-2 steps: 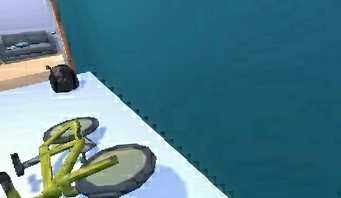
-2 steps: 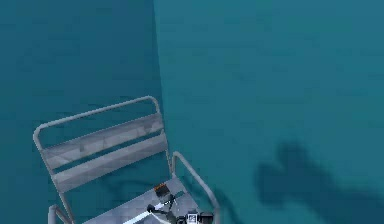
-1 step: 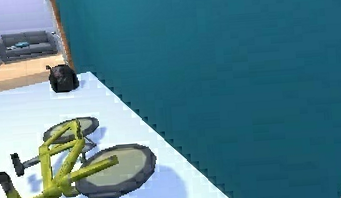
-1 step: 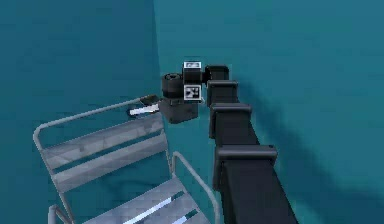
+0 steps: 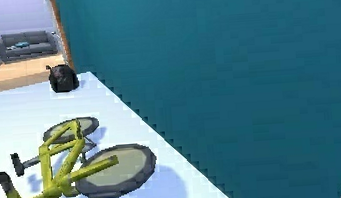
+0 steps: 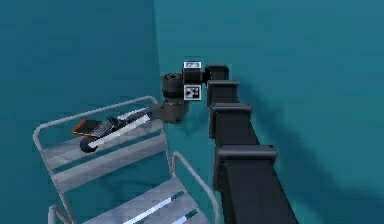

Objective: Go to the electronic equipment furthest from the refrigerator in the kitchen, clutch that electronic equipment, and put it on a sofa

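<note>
Two stages of three appear complete: the robot has reached what I judge to be the target and picked it up. A small dark flat slab (image 6: 86,127), plausibly the electronic equipment, is held up at the gripper's fingers, in front of a pale slatted chair (image 6: 95,165) set against a teal wall (image 6: 300,60). It is lifted and does not rest on any surface. One stage remains by my reading: carrying the slab to a sofa and setting it down.

Gripper (image 6: 118,130): the arm (image 6: 240,150) extends over the chair, and the thin fingers hold the slab. The grip appears closed on it, since the slab is between the fingers, off any surface.

Forward view: a yellow bicycle (image 5: 67,159) lies on the pale floor. A dark rounded object (image 5: 63,78) sits by a doorway. Beyond it stands a grey sofa (image 5: 24,42), well apart, which is the likely destination.
</note>
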